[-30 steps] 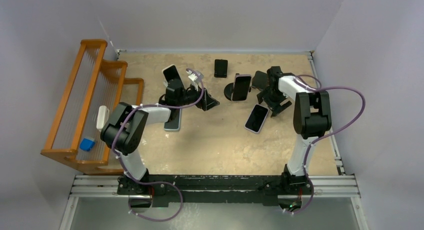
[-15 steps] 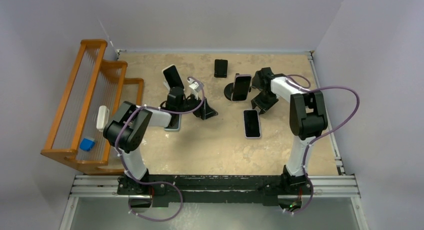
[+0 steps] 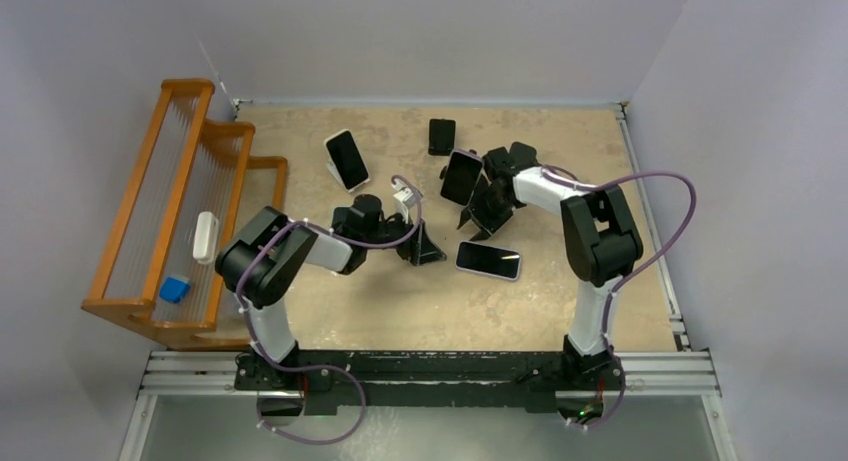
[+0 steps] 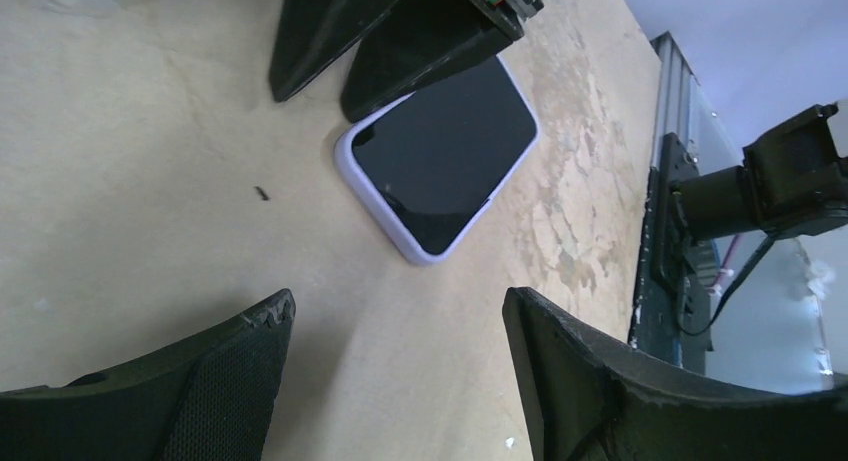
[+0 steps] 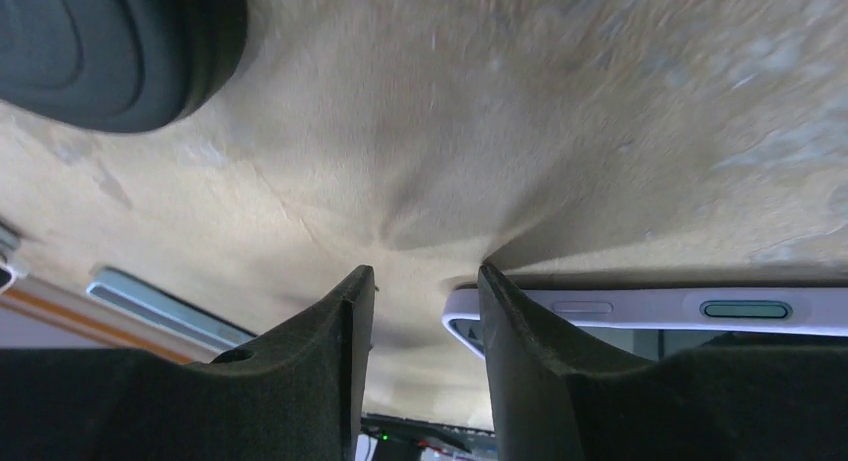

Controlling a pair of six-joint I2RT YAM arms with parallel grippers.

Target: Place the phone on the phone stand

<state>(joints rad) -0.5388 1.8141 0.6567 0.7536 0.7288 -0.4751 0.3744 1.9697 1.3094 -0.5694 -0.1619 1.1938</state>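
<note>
A phone (image 3: pixel 488 260) in a pale lilac case lies flat, screen up, mid-table; in the left wrist view the phone (image 4: pixel 440 166) lies ahead of my open left gripper (image 4: pixel 400 311), clear of it. My right gripper (image 3: pixel 480 213) stands at the phone's far edge, its fingers (image 4: pixel 400 31) down beside it. In the right wrist view the jaws (image 5: pixel 425 276) stand narrowly apart with a corner of the phone showing between them, and the phone's edge (image 5: pixel 650 309) runs on outside the right finger. Another phone (image 3: pixel 461 176) leans on a black round-based phone stand (image 5: pixel 110 41). My left gripper (image 3: pixel 423 249) is left of the flat phone.
A further phone (image 3: pixel 347 160) rests on a white stand at the back left. A small black object (image 3: pixel 441 136) sits at the back. A wooden rack (image 3: pixel 170 211) with a white and a blue item runs along the left side. Walls close the table in.
The right gripper swept left and narrowed; the flat phone turned from diagonal to lying crosswise and slid nearer. The phone on the black stand shifted left. The left gripper moved nearer and right.
</note>
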